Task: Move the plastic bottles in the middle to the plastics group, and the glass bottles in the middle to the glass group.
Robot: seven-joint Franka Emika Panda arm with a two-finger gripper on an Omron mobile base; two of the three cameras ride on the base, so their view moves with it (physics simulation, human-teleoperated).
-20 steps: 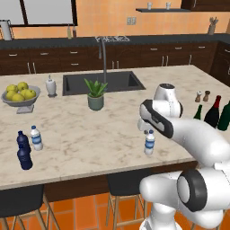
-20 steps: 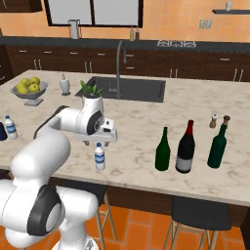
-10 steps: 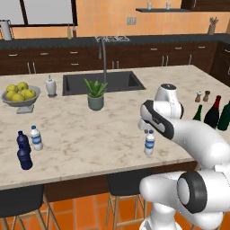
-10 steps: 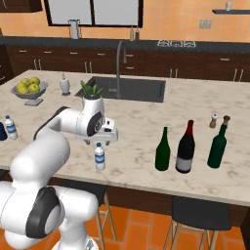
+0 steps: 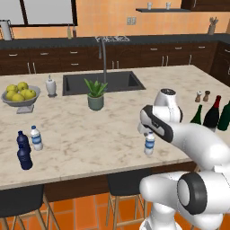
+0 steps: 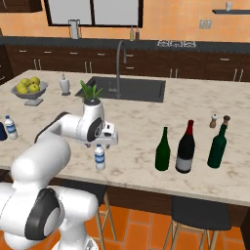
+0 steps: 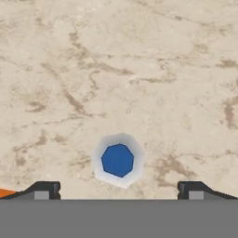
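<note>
Grey bowl (image 5: pixel 20 100) at the counter's (image 5: pixel 90 134) far left holds yellow-green fruit, looks like lemons or apples. Small pot (image 5: pixel 95 102) by the sink (image 5: pixel 101 82) holds a spiky green plant. White dispenser (image 5: pixel 51 85) stands between bowl and sink.

Hand (image 7: pixel 118 189) hangs straight above a clear water bottle (image 5: pixel 149 143) near the counter's front edge, fingers spread wide to either side of the blue cap, nothing gripped, not touching the bottle. Hand view looks straight down: blue cap inside a pale ring, marble all round, a sliver of orange floor at lower left.

Left base view has what the right one mostly cuts off: second water bottle (image 5: pixel 36 138) at the left end, just beside two navy bottles (image 5: pixel 23 150), one behind the other, near the front edge. Right base view catches that water bottle at its left edge (image 6: pixel 10 127), with only a dark sliver of a navy bottle beside it.

Right base view shows the wine bottles in full, standing upright: green unlabelled wine bottle (image 6: pixel 163 150), then the near-black bottle (image 6: pixel 185 148) with red top and white label, then another green bottle (image 6: pixel 218 147), each apart. Two pepper shakers (image 6: pixel 219 120) behind them. In the left base view the arm hides the lower parts of these bottles.
</note>
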